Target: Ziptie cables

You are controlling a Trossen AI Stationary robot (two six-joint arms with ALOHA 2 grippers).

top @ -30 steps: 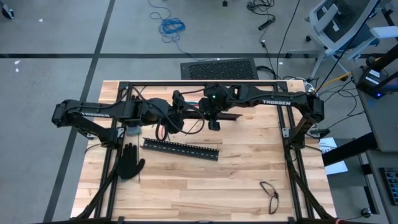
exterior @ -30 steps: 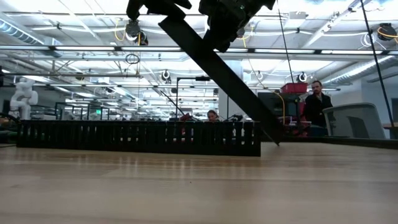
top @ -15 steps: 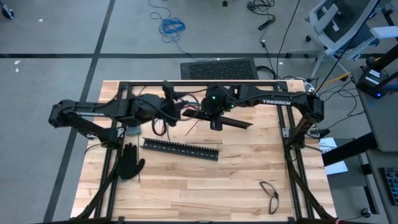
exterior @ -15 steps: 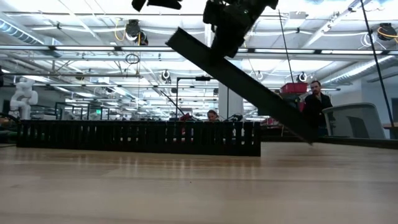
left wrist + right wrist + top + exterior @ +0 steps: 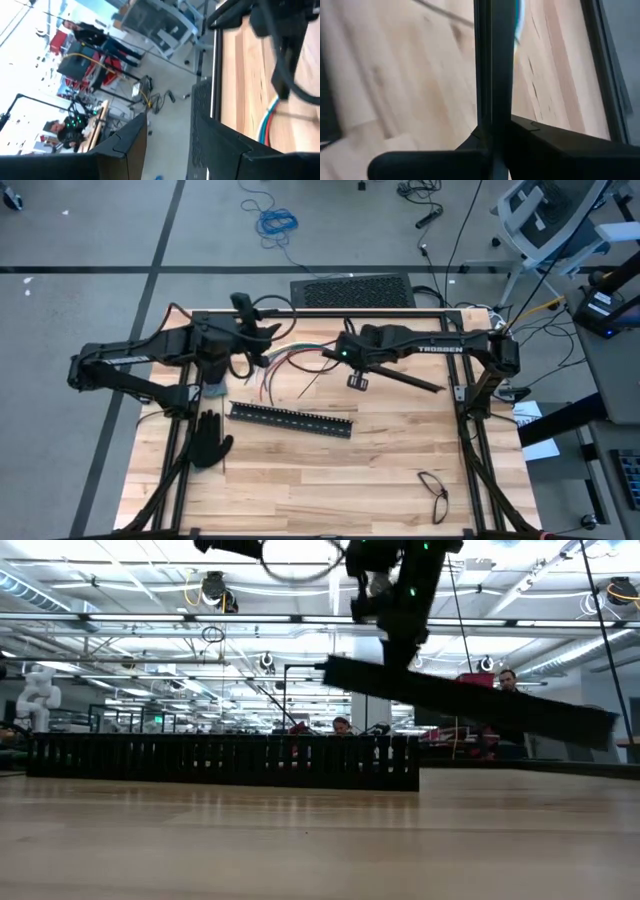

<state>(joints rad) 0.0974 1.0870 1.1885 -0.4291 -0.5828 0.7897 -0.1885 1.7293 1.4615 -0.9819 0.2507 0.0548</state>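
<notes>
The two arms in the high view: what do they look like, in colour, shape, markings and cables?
Both arms are dark, nearly black, built of long slim segments with thicker joints. The right arm carries white lettering on its long segment and a small green light near the wrist. Black cables loop around the left arm near its wrist. Each ends in a dark two-finger gripper: the left gripper and the right gripper.

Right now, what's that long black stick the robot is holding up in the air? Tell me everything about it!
It is a long, flat black bar, thin and stiff, probably plastic. The right gripper is shut on one end, and the bar hangs off the wooden table, nearly level with its far end dipping slightly. From above it slants toward the table's right side. Only the gripper's fingers touch it. A slotted black bar lies apart below.
</notes>
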